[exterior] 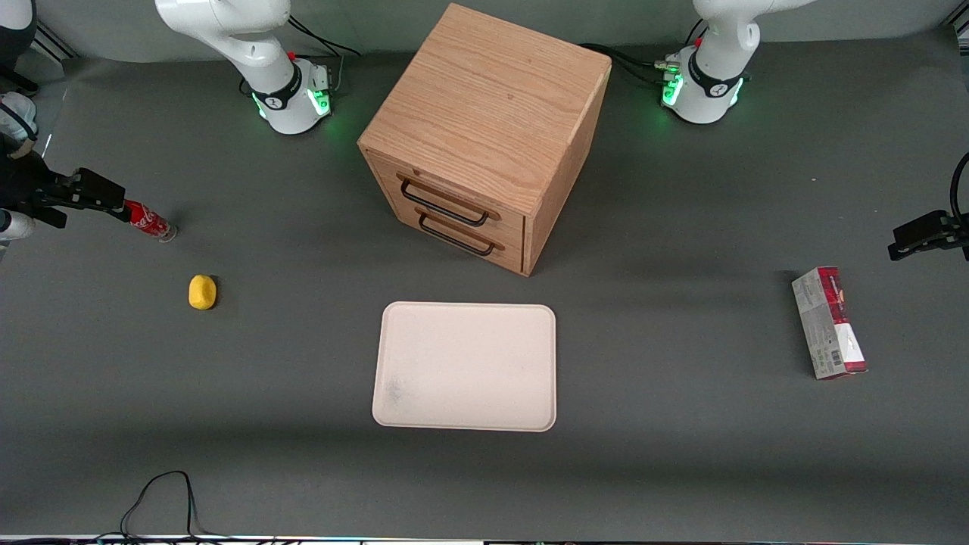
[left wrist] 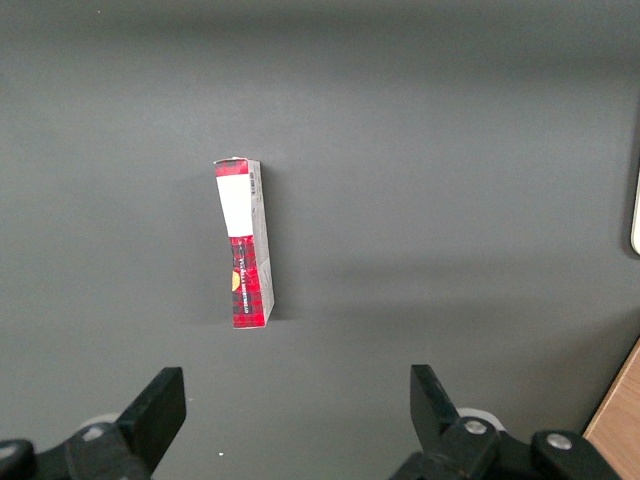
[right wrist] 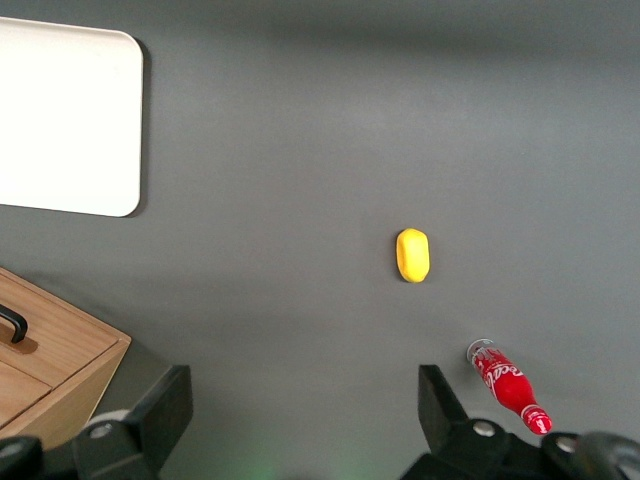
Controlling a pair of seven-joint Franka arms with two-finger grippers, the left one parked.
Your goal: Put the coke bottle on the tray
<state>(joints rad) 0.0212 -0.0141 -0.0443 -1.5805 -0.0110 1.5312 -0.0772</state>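
Right gripper (exterior: pixel 113 203) open, hanging above the coke bottle (exterior: pixel 149 220).

The fingers (right wrist: pixel 445 405) are standing spread, gripping nothing. The bottle is lying on the table (exterior: pixel 681 424), well apart from the tray (exterior: pixel 465 366), toward the working arm's end; a yellow lump (exterior: pixel 202 292) is sitting near the bottle.

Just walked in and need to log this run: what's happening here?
The right arm's gripper is out at the working arm's end of the table, fingers open, high above the cap end of the coke bottle, which lies on its side on the table, not yet lifted. The tray sits bare in front of the wooden cabinet. A yellow lump lies nearer the camera than the bottle.
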